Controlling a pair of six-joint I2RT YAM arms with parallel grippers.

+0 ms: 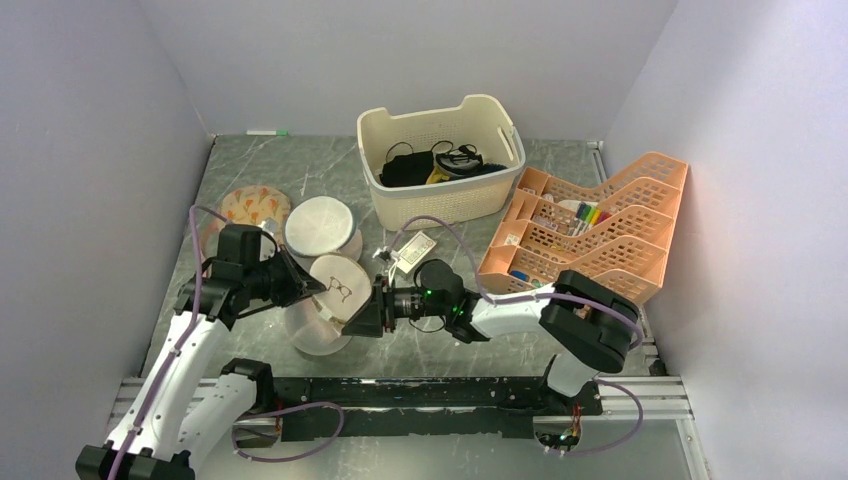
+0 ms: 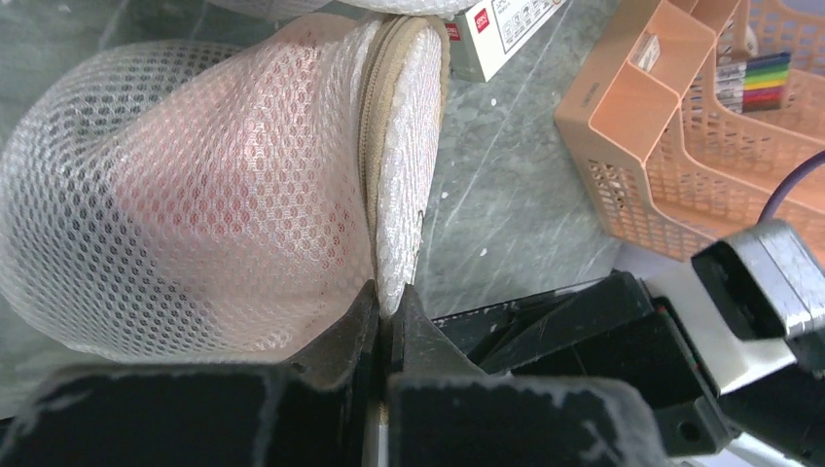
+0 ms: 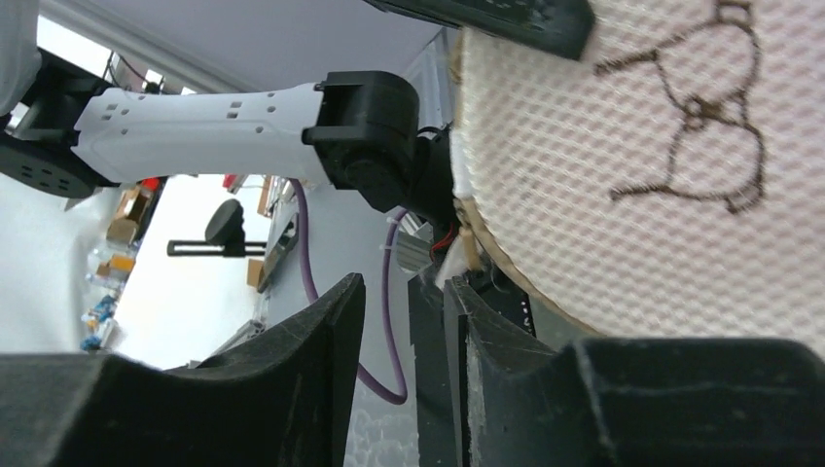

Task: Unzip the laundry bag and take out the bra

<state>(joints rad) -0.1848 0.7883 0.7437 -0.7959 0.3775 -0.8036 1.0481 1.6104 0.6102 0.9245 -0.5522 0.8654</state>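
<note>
Left hand (image 2: 387, 300) pinching laundry bag (image 2: 195, 195), tipped sideways

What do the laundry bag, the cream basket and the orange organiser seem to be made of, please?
The laundry bag: soft white synthetic mesh, likely polyester; open honeycomb weave, something pink showing through; beige fabric zip band. The cream basket: probably rigid moulded plastic, matt, perforated walls. The orange organiser: hard plastic lattice, slightly glossy.
</note>
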